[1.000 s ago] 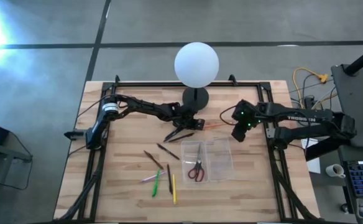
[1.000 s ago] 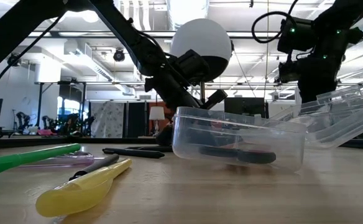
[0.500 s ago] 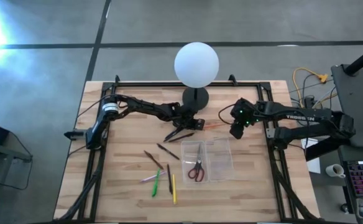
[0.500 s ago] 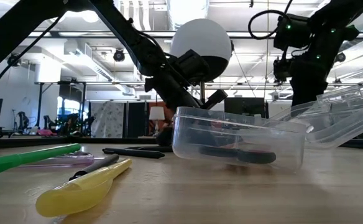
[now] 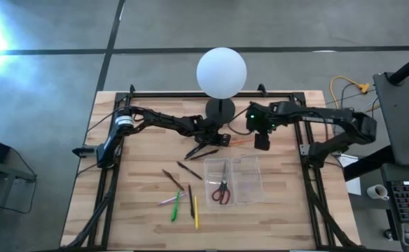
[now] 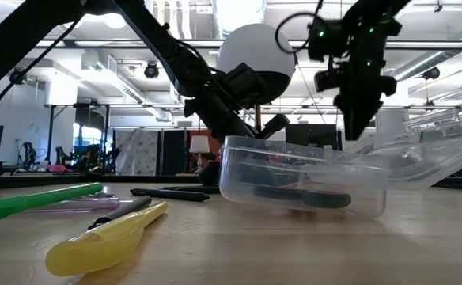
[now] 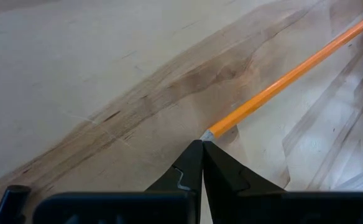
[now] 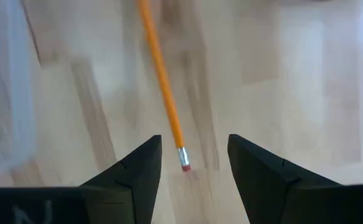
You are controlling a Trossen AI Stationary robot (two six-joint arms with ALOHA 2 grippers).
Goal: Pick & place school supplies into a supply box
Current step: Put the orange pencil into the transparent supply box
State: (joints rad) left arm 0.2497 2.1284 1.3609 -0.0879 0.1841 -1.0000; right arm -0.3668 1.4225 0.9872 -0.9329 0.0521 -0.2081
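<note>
High view: since a second ago the right claw (image 5: 261,142) has swung in toward the lamp base, now above the orange pencil (image 5: 241,140) on the worktop (image 5: 134,210); we judge a pick is next. Right wrist view alone shows its fingers apart, straddling the pencil's eraser end. Left claw (image 5: 224,140) is pressed together at the pencil's other end. Supply box (image 5: 233,180) holds the scissors (image 5: 222,185).

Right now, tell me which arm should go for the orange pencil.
Right. The right gripper hangs open directly above the orange pencil, eraser end between its fingers. The left gripper is shut, its tips at the pencil's other end.
</note>
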